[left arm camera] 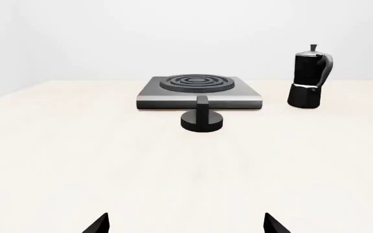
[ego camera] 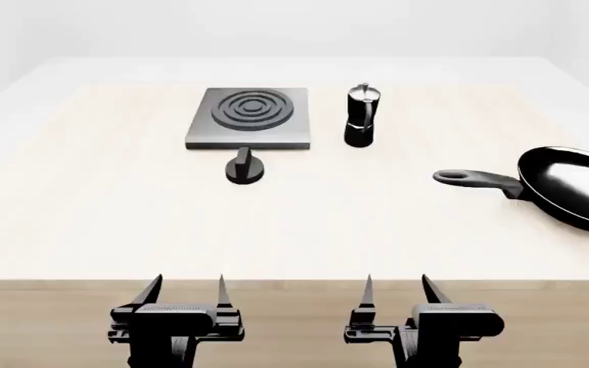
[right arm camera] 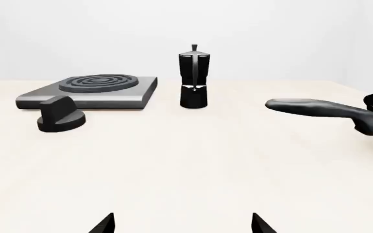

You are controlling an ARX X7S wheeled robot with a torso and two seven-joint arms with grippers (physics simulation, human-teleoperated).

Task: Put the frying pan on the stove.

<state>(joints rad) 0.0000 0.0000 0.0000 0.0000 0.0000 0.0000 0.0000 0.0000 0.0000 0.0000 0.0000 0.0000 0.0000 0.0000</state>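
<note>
The glossy black frying pan (ego camera: 578, 186) lies on the table at the far right, its long handle (ego camera: 475, 181) pointing left; the right wrist view shows mostly the handle (right arm camera: 316, 108). The dark-grey stove (ego camera: 249, 116) with raised rings sits at the back centre-left, also seen as the stove (left arm camera: 198, 91) and the stove (right arm camera: 93, 91) from the wrists. My left gripper (ego camera: 185, 291) and right gripper (ego camera: 396, 291) hover at the table's near edge, both open and holding nothing, far from pan and stove.
A round black knob (ego camera: 245, 168) stands just in front of the stove. A black-and-silver moka pot (ego camera: 361, 116) stands right of the stove, between it and the pan. The light wooden table (ego camera: 100, 222) ends at the near edge by my grippers.
</note>
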